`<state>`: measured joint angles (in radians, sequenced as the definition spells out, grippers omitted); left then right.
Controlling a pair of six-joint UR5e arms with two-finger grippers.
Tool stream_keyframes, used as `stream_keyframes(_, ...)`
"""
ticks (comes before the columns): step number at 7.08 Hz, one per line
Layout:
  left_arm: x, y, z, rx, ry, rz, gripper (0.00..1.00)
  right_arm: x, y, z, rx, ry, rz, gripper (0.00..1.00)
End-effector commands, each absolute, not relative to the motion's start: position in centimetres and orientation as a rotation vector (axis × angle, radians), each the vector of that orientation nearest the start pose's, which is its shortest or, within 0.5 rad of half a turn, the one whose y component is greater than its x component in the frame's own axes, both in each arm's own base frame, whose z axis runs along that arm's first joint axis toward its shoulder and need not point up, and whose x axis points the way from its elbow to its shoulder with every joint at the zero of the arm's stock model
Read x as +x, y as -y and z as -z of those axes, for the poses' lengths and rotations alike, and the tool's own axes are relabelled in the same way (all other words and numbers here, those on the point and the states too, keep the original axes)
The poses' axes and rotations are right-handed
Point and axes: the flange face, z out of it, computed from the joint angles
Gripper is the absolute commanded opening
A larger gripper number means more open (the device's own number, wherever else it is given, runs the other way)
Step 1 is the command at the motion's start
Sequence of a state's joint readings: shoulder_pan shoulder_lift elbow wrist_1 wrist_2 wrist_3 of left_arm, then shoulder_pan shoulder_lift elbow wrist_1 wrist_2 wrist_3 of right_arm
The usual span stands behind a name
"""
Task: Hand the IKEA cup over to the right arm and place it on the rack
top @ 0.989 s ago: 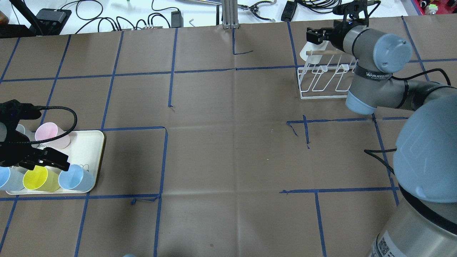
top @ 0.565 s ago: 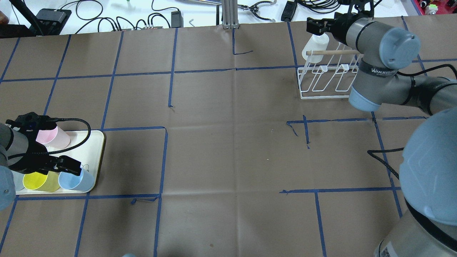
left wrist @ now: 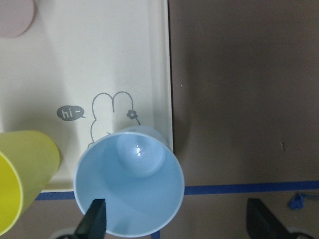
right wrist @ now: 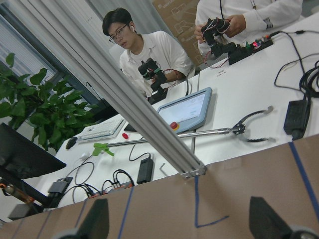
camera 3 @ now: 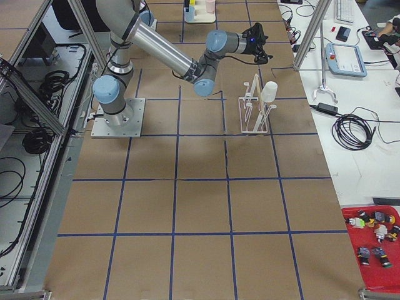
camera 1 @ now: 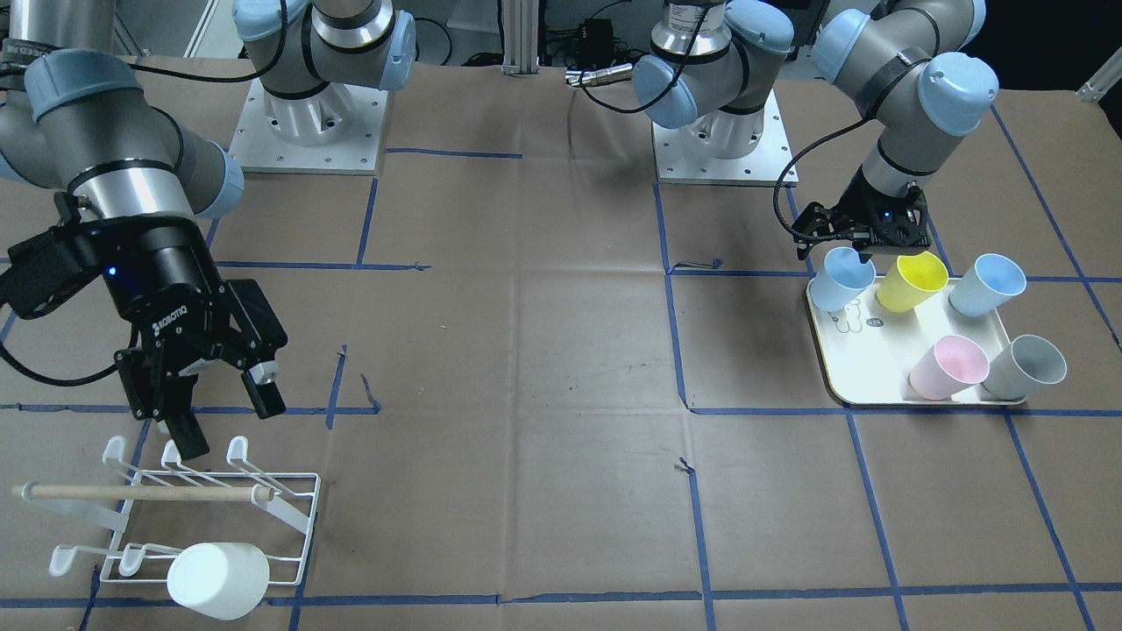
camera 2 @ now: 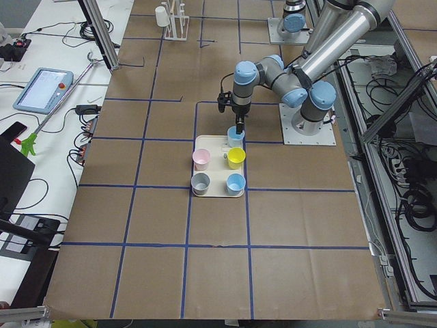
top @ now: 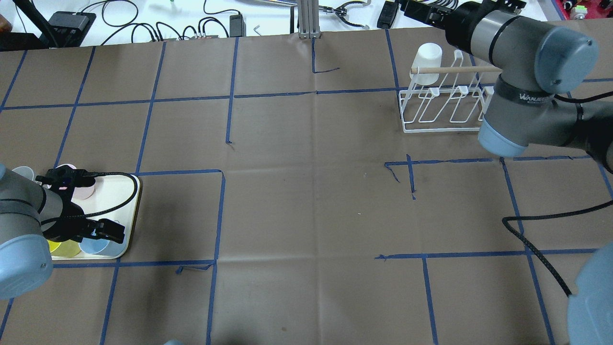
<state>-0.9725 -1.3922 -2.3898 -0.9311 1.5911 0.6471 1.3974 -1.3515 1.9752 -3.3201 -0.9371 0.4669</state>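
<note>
The pale blue cup [left wrist: 129, 186] stands mouth up at the right-hand corner of the tray [left wrist: 99, 50] nearest the robot, on the left of the counter [top: 306, 191], just beside a yellow cup [left wrist: 25, 174]. A pink cup and a grey cup share the tray further back, and a second blue cup is on the yellow cup's other side. The step in hand looks like the pick-up that comes before the hand-over. The left gripper [left wrist: 175, 203] hangs right over the cup with its jaws spread wide and nothing held. One finger sits over the cup's mouth near the rim, the other well outside its wall. The left arm is folded in close, its wrist pointing straight down and a black cable looping off it. The next move probably calls for a short drop so the wall sits between the fingers, then a firm close without tipping the cup or nudging the yellow one.

The middle of the counter is where a hand-over would have to happen. On the far right stands the rack [top: 433, 130], a wooden rod [top: 455, 70] across it and a white cup [top: 427, 56] already hung on its far left prong. The right arm [top: 522, 28] reaches out over the rack, wrist tilted outward. The right gripper [camera 1: 230, 428] is raised clear of the prongs, jaws wide and empty.
</note>
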Motion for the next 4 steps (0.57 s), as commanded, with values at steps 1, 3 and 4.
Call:
stream_keyframes(1,8.4,35.5,-23.6,0.083,-3.113,-0.005,0.99,11.5,49.3,-42.1,0.574,-1.939,0.96,1.0)
stream_keyframes(3,8.4,35.6,-23.5,0.081,-3.116,-0.007,0.89,14.2,46.8,-42.3,0.781,-1.807,0.774,1.0)
stream_keyframes(4,8.5,35.8,-23.4,0.081,-3.118,-0.013,0.61,15.5,46.1,-42.7,0.87,-1.765,0.736,1.0)
